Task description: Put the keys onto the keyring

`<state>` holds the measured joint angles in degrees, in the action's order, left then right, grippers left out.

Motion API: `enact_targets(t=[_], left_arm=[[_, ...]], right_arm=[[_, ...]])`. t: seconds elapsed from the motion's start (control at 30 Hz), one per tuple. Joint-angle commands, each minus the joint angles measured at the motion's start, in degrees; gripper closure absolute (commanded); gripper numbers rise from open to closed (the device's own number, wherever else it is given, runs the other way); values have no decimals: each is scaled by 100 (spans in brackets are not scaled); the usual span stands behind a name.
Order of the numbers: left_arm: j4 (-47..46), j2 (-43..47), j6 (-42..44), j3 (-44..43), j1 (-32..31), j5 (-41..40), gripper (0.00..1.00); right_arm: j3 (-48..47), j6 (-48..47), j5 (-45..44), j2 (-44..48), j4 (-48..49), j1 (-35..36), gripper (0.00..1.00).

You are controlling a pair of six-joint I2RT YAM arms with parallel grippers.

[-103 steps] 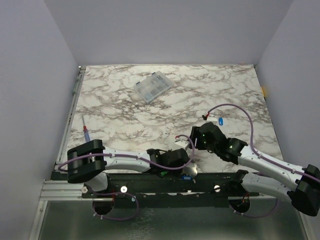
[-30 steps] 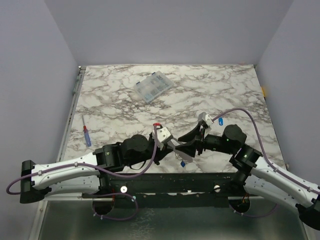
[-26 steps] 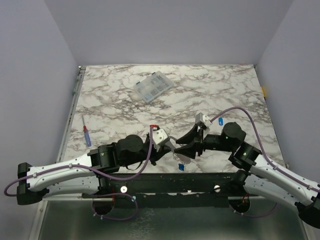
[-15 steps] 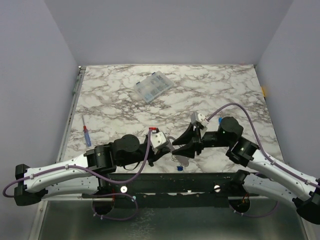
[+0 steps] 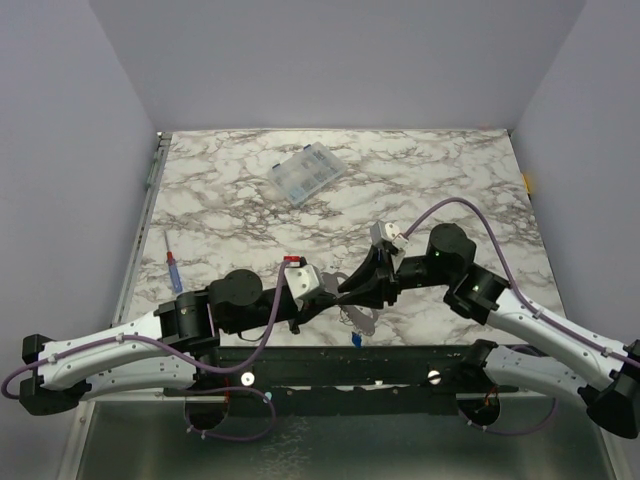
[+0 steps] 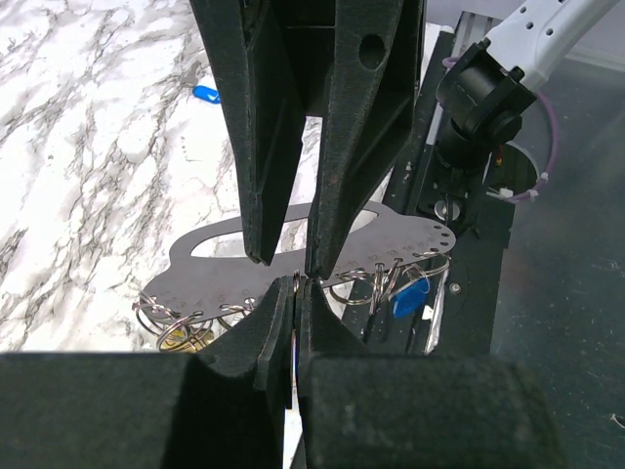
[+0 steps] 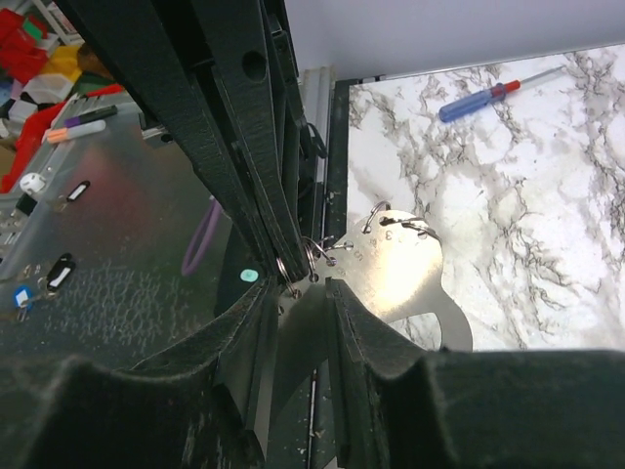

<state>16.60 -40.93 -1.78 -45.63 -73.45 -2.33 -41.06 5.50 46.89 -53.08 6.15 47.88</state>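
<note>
**Desk with keyring held between two grippers.** A clear compartment box (image 5: pixel 308 172) lies near the far edge of the desk (image 5: pixel 450 180), left of centre; its contents cannot be made out. The keyring (image 6: pixel 210 278), a flat grey plate with a long slot and small wire rings, is held above the near edge at centre, with a blue key (image 6: pixel 410 293) dangling from it. The left gripper (image 6: pixel 294 298) is pinched tight on its lower rim. The right gripper (image 6: pixel 285 264) reaches across the plate's face to the lower rim with its fingers slightly apart; contact is uncertain. A screwdriver (image 5: pixel 174 268) lies by the left edge. Compared with half a second before, both grippers and the keyring sit further left, while the box and screwdriver are unmoved.
</note>
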Motion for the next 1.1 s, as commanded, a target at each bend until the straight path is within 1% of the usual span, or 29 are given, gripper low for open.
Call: enact_targets(t=[0.0, 0.13, 0.27, 0.53, 1.07], left_arm=[[-167, 69, 49, -185, 16, 138, 100], [-272, 134, -20, -149, 18, 108, 100], [-418, 261, -74, -82, 15, 135, 100], [-613, 282, -85, 6, 19, 98, 100], [-905, 139, -62, 140, 21, 105, 100]], right_arm=[[-235, -129, 346, -132, -2, 6, 67], [-271, -126, 449, -214, 2, 6, 71], [-267, -109, 521, -246, 36, 10, 73], [-345, -32, 777, -305, 244, 11, 73], [-566, 84, 1065, -508, 367, 20, 70]])
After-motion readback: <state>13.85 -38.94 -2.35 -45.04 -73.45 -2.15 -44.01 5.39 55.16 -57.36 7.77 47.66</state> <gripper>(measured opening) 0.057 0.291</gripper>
